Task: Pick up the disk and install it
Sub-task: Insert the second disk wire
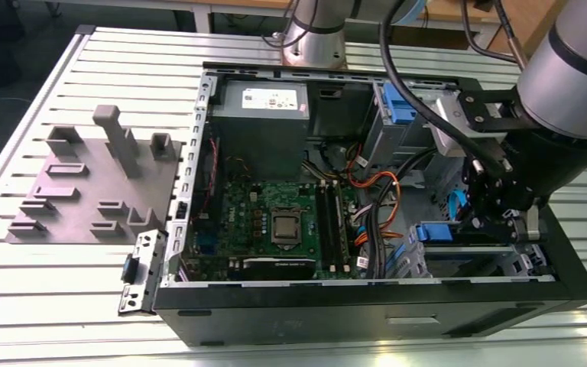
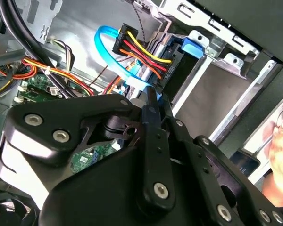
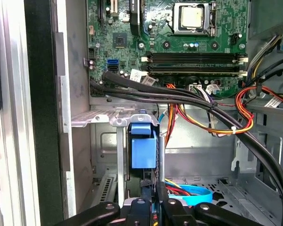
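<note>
The disk (image 3: 144,147) stands on edge in the metal drive bay of an open computer case (image 1: 375,310), its blue carrier tab facing outward. In the second wrist view the disk (image 2: 181,61) shows a dark body and a blue tab, with a black connector and coloured wires beside it. From the exterior view the blue carrier (image 1: 434,232) sits in the case's corner bay on the exterior view's right. My gripper (image 3: 152,190) reaches down into that bay, with its fingers (image 2: 151,110) close together on the disk's near edge.
Thick black cables and orange, red and yellow wires (image 3: 212,117) run past the bay, and a blue data cable (image 2: 111,52) loops nearby. The motherboard (image 1: 273,218) fills the case's middle. Another blue carrier (image 1: 400,107) sits farther back. A grey fixture block (image 1: 89,183) lies outside. A hand (image 2: 279,141) is close.
</note>
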`<action>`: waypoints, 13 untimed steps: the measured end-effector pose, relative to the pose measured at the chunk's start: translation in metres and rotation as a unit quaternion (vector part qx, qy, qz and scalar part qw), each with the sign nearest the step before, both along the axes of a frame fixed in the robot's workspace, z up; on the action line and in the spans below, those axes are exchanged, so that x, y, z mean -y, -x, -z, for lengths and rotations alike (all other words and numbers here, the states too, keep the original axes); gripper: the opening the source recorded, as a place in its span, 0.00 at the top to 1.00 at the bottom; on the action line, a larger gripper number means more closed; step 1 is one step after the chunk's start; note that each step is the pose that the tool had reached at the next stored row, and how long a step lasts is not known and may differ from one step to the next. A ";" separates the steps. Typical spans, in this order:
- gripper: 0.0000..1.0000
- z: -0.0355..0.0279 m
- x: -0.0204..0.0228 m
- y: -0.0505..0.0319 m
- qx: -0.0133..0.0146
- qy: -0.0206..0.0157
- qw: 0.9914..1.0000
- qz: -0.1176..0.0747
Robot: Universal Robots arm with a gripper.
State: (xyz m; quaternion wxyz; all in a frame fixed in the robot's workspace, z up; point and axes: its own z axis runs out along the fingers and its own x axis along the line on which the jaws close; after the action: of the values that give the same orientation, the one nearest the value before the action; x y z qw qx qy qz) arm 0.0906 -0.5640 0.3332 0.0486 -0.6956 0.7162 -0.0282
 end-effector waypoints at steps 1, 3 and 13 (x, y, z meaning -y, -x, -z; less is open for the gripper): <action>0.84 0.0001 0.0001 -0.0001 0.000 -0.002 1.000 0.000; 0.84 0.0004 0.0006 -0.0004 0.000 -0.004 1.000 0.000; 0.84 0.0051 0.0049 -0.0009 0.000 -0.005 1.000 0.001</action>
State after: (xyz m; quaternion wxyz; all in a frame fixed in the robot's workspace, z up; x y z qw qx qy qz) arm 0.0915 -0.5689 0.3281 0.0522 -0.6946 0.7170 -0.0245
